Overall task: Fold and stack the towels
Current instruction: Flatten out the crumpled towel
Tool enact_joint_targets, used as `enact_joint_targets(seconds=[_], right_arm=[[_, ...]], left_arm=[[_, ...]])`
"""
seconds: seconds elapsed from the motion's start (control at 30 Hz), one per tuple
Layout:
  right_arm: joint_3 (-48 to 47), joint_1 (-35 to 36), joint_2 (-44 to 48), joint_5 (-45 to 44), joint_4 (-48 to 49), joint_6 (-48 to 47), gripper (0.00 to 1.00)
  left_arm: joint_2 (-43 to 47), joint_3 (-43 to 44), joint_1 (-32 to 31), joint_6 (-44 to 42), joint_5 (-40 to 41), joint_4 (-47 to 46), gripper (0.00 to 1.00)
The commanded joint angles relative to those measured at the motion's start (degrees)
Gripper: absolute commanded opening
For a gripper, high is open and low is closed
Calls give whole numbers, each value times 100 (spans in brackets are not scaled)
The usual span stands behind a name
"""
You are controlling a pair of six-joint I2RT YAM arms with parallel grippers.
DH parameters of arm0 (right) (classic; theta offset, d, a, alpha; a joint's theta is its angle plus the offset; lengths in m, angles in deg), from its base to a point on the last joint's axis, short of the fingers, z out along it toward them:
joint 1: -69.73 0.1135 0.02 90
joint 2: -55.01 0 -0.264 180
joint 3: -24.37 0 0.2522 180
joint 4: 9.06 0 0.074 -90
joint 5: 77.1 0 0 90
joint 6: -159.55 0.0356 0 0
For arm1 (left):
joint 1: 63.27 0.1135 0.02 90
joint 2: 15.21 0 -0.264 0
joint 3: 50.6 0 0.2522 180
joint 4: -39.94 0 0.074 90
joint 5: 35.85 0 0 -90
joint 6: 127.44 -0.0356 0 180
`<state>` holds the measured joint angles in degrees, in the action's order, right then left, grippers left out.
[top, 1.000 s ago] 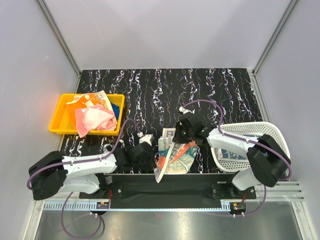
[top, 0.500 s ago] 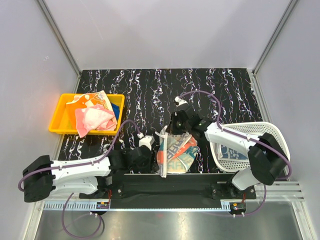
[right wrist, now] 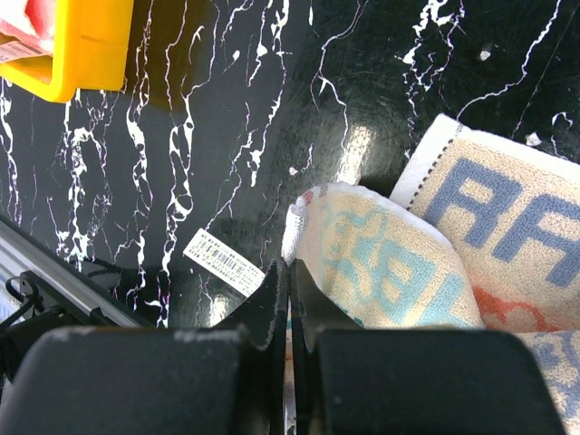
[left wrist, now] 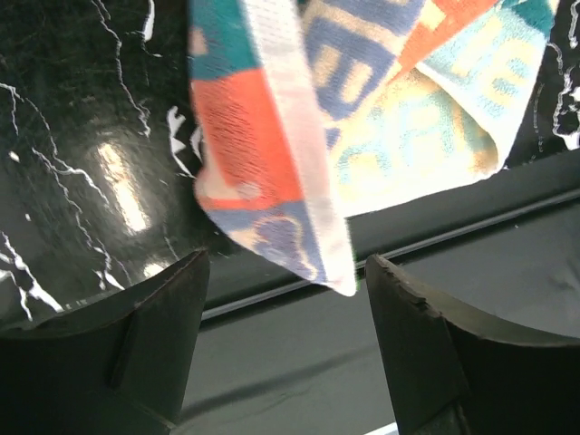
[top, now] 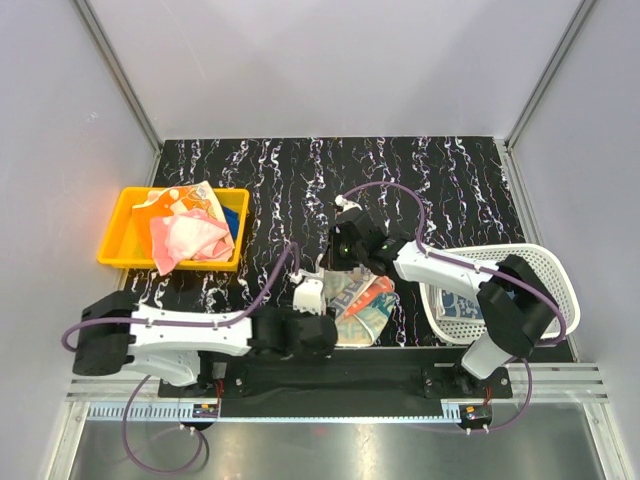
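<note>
Black, white-veined marble tabletop (top: 450,180) carried one yellow plastic tray (top: 112,240) at left, holding three cloths: a pink towel (top: 185,238), a cartoon-printed towel (top: 185,198) and a royal blue towel (top: 235,215). One white mesh basket (top: 540,265) sat at right; its contents could not be made out. A fourth cloth, an orange, teal and white printed towel (top: 362,305), lay near the front edge, its edge pinched in the clamped right gripper (right wrist: 288,272). The left gripper (left wrist: 285,272) gaped wide at its drooping corner, not touching it.
</note>
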<state>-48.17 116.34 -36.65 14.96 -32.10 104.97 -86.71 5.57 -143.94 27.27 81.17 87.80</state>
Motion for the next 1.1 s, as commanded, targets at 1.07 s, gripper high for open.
enact_joint_targets(seconds=[1.07], right_arm=[[-89,76,7,-163,233,149,0]], left_arm=[[-2342,1577,-1057,1923,1402,1898,36]])
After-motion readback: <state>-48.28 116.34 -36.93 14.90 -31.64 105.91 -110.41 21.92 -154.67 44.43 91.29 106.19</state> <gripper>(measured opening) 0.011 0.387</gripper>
